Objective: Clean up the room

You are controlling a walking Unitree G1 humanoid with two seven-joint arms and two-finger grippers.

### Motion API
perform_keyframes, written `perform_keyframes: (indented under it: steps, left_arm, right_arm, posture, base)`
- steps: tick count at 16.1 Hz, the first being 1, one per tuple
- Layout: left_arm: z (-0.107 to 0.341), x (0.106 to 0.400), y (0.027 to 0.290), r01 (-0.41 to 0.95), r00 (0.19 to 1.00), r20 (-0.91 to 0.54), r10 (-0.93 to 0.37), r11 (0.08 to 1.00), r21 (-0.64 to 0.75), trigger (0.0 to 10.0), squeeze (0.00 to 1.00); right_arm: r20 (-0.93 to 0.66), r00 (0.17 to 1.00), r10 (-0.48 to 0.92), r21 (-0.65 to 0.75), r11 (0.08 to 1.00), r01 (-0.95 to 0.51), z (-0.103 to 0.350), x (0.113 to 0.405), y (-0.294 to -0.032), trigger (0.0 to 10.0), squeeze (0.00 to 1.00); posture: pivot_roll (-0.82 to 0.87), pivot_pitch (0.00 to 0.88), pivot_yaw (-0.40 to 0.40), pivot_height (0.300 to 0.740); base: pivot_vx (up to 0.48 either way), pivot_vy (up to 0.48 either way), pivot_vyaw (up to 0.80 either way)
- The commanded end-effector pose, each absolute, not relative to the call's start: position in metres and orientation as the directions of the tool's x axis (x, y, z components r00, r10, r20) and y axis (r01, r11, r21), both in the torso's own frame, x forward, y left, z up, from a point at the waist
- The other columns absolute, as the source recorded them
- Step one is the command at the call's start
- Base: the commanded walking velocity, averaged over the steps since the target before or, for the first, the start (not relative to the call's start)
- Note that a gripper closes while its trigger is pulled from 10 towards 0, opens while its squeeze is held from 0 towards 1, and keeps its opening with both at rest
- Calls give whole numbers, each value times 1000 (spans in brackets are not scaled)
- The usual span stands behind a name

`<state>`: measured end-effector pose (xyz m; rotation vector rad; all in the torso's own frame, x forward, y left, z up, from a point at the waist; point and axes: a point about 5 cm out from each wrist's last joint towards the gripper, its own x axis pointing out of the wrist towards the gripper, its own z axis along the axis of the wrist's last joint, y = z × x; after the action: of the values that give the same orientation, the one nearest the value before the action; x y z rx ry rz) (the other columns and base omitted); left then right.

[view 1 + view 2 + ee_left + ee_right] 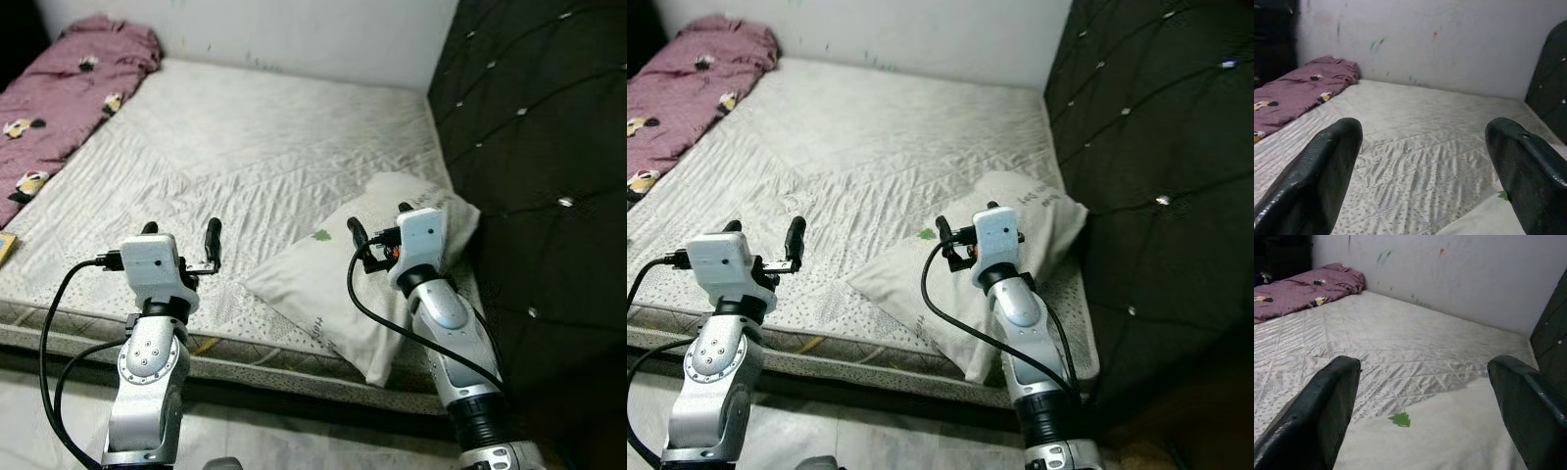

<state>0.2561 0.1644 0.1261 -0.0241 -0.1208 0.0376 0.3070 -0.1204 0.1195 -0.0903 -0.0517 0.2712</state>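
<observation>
A white pillow with a small green print lies askew on the bare mattress, by the near right corner and against the black headboard. My right gripper hovers open above the pillow's middle, nothing between its fingers. Left of the pillow, my left gripper is held open over the mattress's near edge, also holding nothing. A crumpled purple blanket with cartoon patches lies along the mattress's far left side.
The quilted headboard runs along the right side and a white wall closes off the far end. A yellowish flat object pokes in at the left edge. Pale floor lies below the mattress's near side.
</observation>
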Motion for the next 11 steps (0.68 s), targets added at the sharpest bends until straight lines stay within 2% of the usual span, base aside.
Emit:
perform_keyframes:
  steps: [1,5,6,11]
  left_arm:
    - [129,256,162,-21,991,134,24,999,-29,10000,0]
    - [128,256,162,-24,992,126,28,999,-31,10000,0]
    - [127,256,162,-25,992,124,29,999,-31,10000,0]
    - [124,257,164,-68,992,102,72,997,-40,10000,0]
  right_arm:
    - [59,962,267,-107,960,-260,125,309,-122,10000,0]
    - [50,963,264,-98,961,-258,124,309,-123,10000,0]
    - [48,964,262,-96,962,-257,123,309,-124,10000,0]
    - [42,966,256,-90,964,-252,123,309,-126,10000,0]
  posture:
    - [-20,0,-51,740]
    - [-23,0,-53,740]
    - [-23,0,-53,740]
    - [-23,0,-53,740]
  base:
    - [352,0,0]
    - [323,0,0]
    - [0,0,0]
    - [0,0,-750]
